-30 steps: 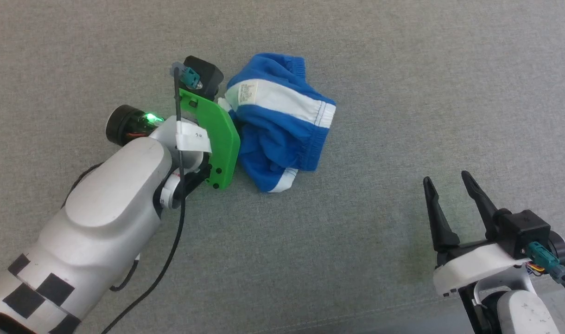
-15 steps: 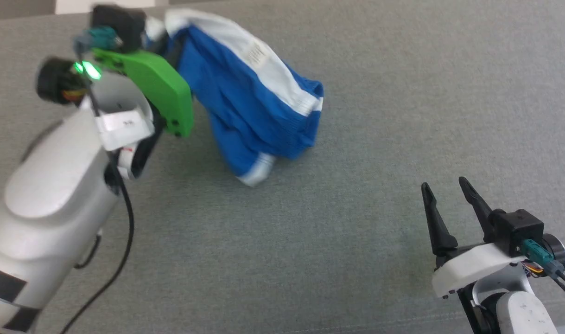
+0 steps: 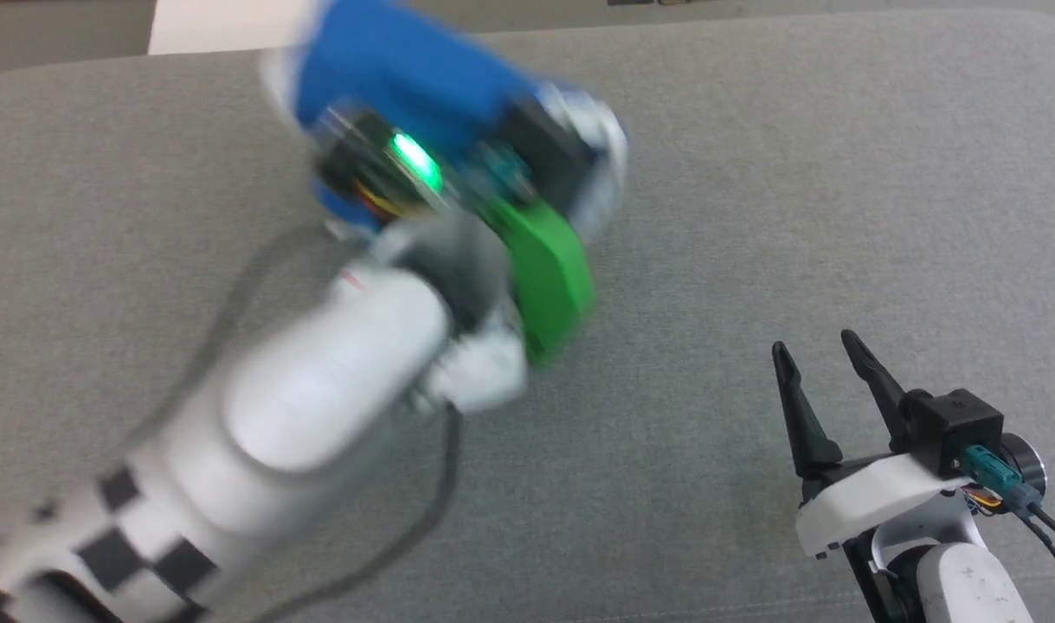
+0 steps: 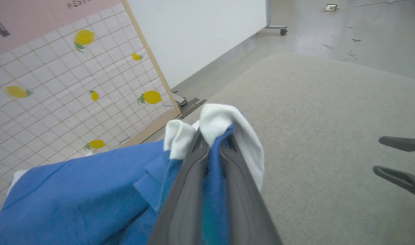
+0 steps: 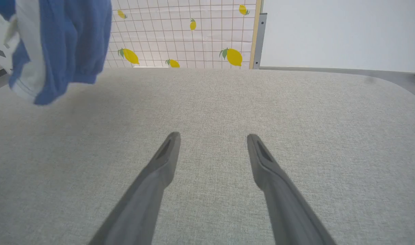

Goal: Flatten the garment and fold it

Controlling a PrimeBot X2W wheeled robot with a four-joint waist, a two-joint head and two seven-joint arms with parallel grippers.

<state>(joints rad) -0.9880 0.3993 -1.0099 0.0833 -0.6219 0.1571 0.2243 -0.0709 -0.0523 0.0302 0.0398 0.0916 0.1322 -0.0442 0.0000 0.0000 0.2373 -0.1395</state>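
The blue shorts (image 3: 406, 69) with white trim hang in the air above the grey surface, blurred by motion in the head view. My left gripper (image 4: 210, 136) is shut on a bunched white-and-blue edge of the shorts (image 4: 91, 197), with cloth draped left of the fingers. In the right wrist view the shorts (image 5: 57, 44) dangle at the upper left, clear of the surface. My right gripper (image 3: 817, 355) stands open at the lower right with nothing between its fingers (image 5: 166, 153), low over the grey surface.
The grey cushioned surface (image 3: 752, 216) spreads under both arms, its far edge rounded. Beyond it stand a lemon-print grid panel (image 4: 57, 85), a white board (image 5: 330, 30) and bare floor (image 4: 347, 30). My left forearm (image 3: 319, 415) crosses the left half of the head view.
My left arm has lifted the shorts off the surface and swung them up and to the right. The right gripper has stayed almost where it was, still open.
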